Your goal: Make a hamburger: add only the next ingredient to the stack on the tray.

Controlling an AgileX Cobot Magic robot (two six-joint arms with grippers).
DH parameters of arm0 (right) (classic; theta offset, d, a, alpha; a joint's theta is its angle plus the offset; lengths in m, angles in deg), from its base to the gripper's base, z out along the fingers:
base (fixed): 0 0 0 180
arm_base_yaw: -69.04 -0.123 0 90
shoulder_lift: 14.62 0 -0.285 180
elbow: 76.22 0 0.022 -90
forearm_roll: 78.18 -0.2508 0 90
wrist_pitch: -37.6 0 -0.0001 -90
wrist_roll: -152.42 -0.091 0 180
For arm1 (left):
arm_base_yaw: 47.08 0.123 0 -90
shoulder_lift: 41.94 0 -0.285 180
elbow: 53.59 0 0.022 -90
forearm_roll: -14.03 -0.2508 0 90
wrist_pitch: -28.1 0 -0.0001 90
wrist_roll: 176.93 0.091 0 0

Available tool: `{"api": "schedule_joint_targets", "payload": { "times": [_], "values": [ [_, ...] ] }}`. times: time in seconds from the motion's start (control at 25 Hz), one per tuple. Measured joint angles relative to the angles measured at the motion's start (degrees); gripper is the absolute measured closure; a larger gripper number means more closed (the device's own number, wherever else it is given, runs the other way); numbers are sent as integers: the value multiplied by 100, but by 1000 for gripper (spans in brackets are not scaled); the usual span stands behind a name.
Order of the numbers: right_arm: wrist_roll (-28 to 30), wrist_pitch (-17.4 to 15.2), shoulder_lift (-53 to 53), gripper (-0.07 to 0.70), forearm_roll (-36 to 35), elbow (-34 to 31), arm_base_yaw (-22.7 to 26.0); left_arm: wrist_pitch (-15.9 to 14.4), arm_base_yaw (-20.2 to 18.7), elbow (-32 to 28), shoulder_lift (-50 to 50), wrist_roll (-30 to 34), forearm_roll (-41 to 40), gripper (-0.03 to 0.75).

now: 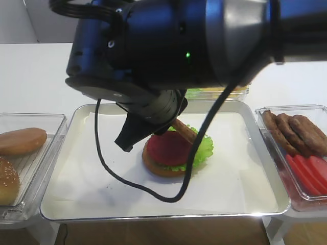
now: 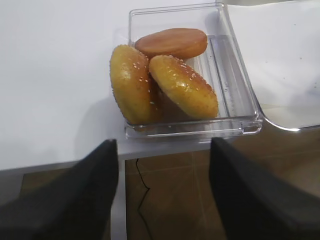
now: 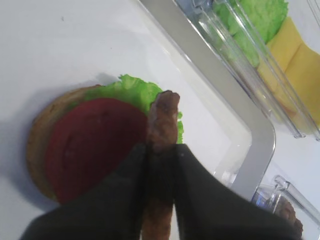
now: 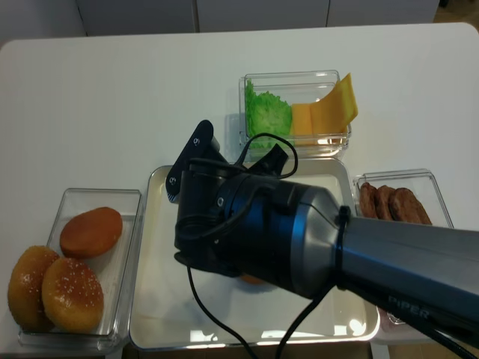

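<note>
My right gripper [image 3: 161, 150] is shut on a dark brown meat patty [image 3: 163, 122], gripped edge-on between the black fingers. The patty hangs tilted over the far right edge of the stack: a tan bun bottom [image 3: 39, 145], frilly green lettuce [image 3: 131, 90] and a red tomato slice [image 3: 92, 145]. In the high view the patty [image 1: 184, 131] slants above the stack [image 1: 171, 153] in the middle of the paper-lined silver tray [image 1: 153, 214]. My left gripper [image 2: 164, 145] is open and empty, off the table's front edge, short of a bin of buns [image 2: 170, 85].
A clear bin [image 1: 294, 109] right of the tray holds more patties [image 1: 296, 132] and tomato slices [image 1: 309, 171]. Behind the tray a bin [image 4: 296, 78] holds lettuce and yellow cheese [image 4: 329, 112]. The bun bin [image 1: 30, 120] stands left. The right arm [image 4: 299, 239] hides much of the tray.
</note>
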Motion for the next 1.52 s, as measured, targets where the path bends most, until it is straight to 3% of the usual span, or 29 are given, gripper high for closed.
{"api": "schedule_joint_targets", "payload": {
  "times": [0.24,0.48,0.8,1.0,1.28,1.52],
  "values": [
    [0,-10,0,426,-18,0,-9,0,0,0,0,0,0,287],
    [0,-10,0,229,-40,0,-9,0,0,0,0,0,0,287],
    [112,-90,0,58,-448,0,-9,0,0,0,0,0,0,287],
    [375,-157,-11,15,-749,250,45,0,0,0,0,0,0,287],
    [808,-192,-416,18,-1593,732,912,0,0,0,0,0,0,287],
    [1292,-262,-901,58,-2682,752,2224,0,0,0,0,0,0,287]
  ]
}}
